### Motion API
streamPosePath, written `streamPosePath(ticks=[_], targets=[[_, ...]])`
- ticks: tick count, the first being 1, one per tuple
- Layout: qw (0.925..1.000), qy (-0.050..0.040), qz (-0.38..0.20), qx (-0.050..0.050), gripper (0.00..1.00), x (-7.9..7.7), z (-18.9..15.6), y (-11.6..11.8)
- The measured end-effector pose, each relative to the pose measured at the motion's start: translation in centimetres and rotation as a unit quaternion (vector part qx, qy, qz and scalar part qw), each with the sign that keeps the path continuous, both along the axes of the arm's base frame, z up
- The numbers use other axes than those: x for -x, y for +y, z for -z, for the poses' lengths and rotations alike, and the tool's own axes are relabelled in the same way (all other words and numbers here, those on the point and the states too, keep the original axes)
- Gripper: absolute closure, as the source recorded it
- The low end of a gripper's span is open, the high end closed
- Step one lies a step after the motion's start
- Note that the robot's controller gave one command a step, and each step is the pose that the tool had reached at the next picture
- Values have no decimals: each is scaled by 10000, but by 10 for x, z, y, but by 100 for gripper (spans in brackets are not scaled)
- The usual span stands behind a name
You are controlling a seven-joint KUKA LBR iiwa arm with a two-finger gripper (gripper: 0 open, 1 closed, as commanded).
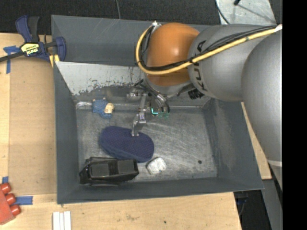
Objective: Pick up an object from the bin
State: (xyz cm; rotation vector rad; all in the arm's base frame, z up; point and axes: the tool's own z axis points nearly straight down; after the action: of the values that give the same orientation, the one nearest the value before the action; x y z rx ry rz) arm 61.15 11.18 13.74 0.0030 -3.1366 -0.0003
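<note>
My gripper (137, 126) hangs below the orange wrist cover in the middle of the bin, its one visible fingertip just above the far edge of a dark blue oval cloth pad (126, 144). Nothing shows between the fingers. A small crumpled white thing (156, 166) lies right of the pad's near end. A black boxy tool (109, 170) lies along the bin's front wall, left of the white thing.
A small blue object with a pale yellow tip (103, 108) lies by the back wall at the left. The arm fills the upper right above the bin. The floor to the right of the pad is bare metal.
</note>
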Motion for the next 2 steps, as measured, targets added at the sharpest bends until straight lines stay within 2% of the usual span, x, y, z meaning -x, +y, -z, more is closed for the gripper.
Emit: streamPosePath(ticks=[1,2], targets=[[9978,-109,651,-6,0,24,50,13],[9998,-88,164,-6,0,73,33,40]])
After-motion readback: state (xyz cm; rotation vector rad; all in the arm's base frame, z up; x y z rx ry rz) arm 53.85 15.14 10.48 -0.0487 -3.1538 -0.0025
